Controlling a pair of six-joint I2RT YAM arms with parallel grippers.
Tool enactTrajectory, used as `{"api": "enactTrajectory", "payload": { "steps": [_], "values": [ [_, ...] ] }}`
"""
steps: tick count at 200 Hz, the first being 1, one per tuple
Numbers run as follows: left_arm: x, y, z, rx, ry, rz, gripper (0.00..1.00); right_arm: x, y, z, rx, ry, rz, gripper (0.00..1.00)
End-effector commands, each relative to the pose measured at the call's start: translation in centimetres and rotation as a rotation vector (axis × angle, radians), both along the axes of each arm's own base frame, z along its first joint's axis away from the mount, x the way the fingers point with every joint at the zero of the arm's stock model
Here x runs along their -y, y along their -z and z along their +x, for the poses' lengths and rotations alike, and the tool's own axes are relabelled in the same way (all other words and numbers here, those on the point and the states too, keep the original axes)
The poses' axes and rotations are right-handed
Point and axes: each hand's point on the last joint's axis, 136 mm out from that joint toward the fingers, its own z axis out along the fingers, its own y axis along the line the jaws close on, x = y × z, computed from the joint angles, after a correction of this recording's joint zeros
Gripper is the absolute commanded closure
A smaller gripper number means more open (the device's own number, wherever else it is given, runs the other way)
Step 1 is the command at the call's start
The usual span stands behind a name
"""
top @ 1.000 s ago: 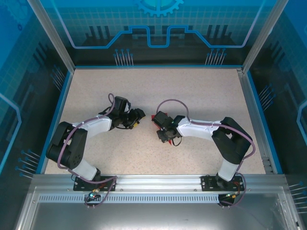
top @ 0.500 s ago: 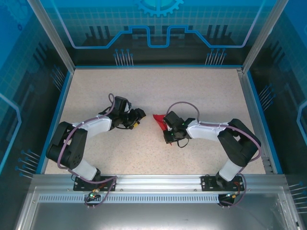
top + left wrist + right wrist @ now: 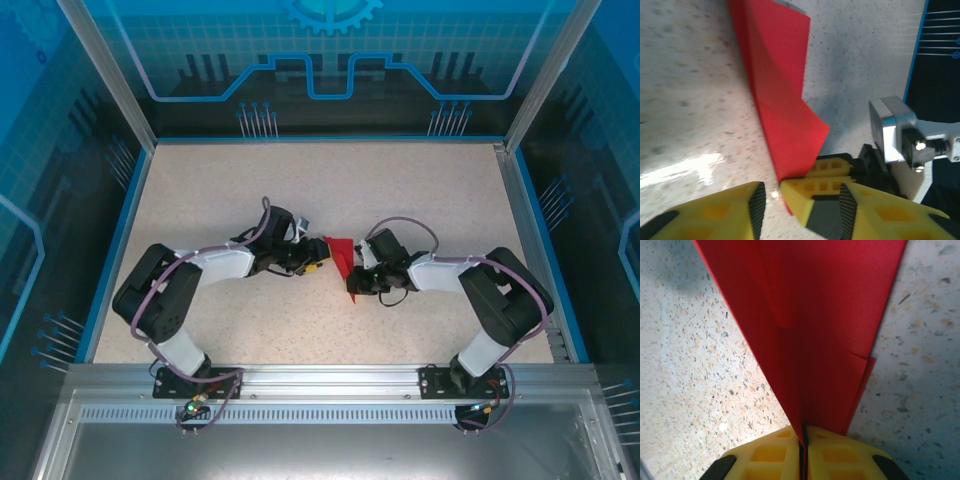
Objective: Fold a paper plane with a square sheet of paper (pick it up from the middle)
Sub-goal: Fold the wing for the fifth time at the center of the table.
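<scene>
The red sheet (image 3: 342, 252), part-folded, stands mid-table (image 3: 420, 190), my right gripper (image 3: 803, 435) clamped on its crease. My left gripper (image 3: 771, 195) has just swung in, jaws narrowing round its corner, still apart: ready, I judge, for the next fold.

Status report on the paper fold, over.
Right tool shut on the part-folded red paper. Left tool at its corner, jaws half open, grip unclear. Nothing in the way.

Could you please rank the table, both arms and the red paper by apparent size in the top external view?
1. Table, largest.
2. Left arm and right arm, about alike.
3. Paper, smallest.
</scene>
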Motion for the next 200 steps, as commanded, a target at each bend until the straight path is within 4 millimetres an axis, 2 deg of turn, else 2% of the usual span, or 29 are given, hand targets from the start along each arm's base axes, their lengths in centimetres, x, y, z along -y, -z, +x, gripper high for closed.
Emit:
{"api": "enactTrajectory", "payload": {
  "steps": [1,41,69,129,200],
  "values": [
    [2.2,-1.1,0.7,0.058,0.080,-0.066,0.64,0.9,1.8,-1.5,-0.101,0.013,0.009,0.90],
    [3.8,0.1,0.9,0.049,0.135,-0.074,0.80,1.5,1.9,-1.4,-0.147,0.045,0.052,0.92],
    [4.2,1.3,1.0,0.029,0.153,-0.051,0.86,1.9,2.0,-1.2,-0.174,0.065,0.076,0.92],
    [3.9,3.1,1.0,0.000,0.151,-0.003,0.93,2.1,2.3,-1.1,-0.195,0.076,0.089,0.92],
    [4.3,4.5,1.5,-0.033,0.156,0.022,0.94,1.9,2.8,-1.3,-0.216,0.065,0.091,0.92]
  ]
}}
